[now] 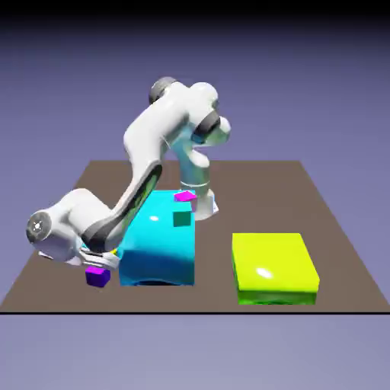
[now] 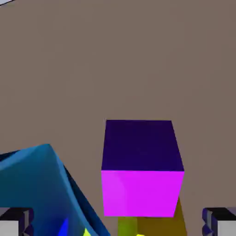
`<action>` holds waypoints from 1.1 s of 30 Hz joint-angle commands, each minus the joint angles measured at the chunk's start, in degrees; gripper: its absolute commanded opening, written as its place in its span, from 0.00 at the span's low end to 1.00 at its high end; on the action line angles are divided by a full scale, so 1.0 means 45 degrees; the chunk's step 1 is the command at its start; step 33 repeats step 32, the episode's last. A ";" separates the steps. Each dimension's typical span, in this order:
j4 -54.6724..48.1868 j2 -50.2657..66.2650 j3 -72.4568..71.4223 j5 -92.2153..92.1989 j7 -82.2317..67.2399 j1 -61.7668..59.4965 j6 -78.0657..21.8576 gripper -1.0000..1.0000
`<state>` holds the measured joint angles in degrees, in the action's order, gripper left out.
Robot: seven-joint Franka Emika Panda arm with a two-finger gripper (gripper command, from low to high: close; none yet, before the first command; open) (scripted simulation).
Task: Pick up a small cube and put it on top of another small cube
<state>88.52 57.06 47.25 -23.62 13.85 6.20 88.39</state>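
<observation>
Purple cube [image 1: 97, 277] was seen lower left on the tabletop [image 1: 335, 228], beside the cyan block [image 1: 160, 244]. Pincer [image 2: 120, 223] was spread wide, nothing gripped, cube [image 2: 140, 168] between the tips. Best centred, lowered squarely, then closed on opposite faces.

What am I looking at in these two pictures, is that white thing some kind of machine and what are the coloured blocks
It's a simulated white robot arm on a brown table. One picture looks on from outside; the other comes from a camera on the arm's hand. On the table sit a large cyan block with two small cubes on top, pink and teal, and a large yellow-green block. The end effector is low beside the cyan block, above a small purple cube. The hand camera shows that cube between the fingertips, which stand apart, not gripping.
</observation>
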 commanded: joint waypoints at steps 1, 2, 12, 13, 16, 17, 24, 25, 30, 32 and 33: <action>-0.0373 0.0462 0.0243 -0.0122 -0.0147 0.0028 -0.0441 0.50; -0.0526 0.0651 0.0343 -0.0171 -0.0207 0.0040 -0.0621 0.50; -0.0112 0.0738 0.0259 -0.0289 -0.0270 0.0131 -0.0193 0.00; -0.0473 0.0601 0.0334 -0.0173 -0.0161 0.0019 -0.0613 0.00; 0.0899 -0.0780 0.0106 -0.0191 0.1133 -0.0591 -0.0494 0.00; 0.1358 -0.1242 0.0030 -0.0197 0.1565 -0.0794 -0.0452 0.00; 0.4074 -0.3969 -0.0422 -0.0234 0.4119 -0.1996 -0.0209 0.00; 0.4534 -0.3861 -0.0537 -0.0410 0.4016 -0.1909 0.0296 0.00; 0.5765 -0.3571 -0.0846 -0.0881 0.3740 -0.1676 0.1645 1.00; 0.4843 -0.3788 -0.0615 -0.0528 0.3947 -0.1850 0.0635 1.00; 0.4843 -0.3788 -0.0615 -0.0528 0.3947 -0.1850 0.0635 1.00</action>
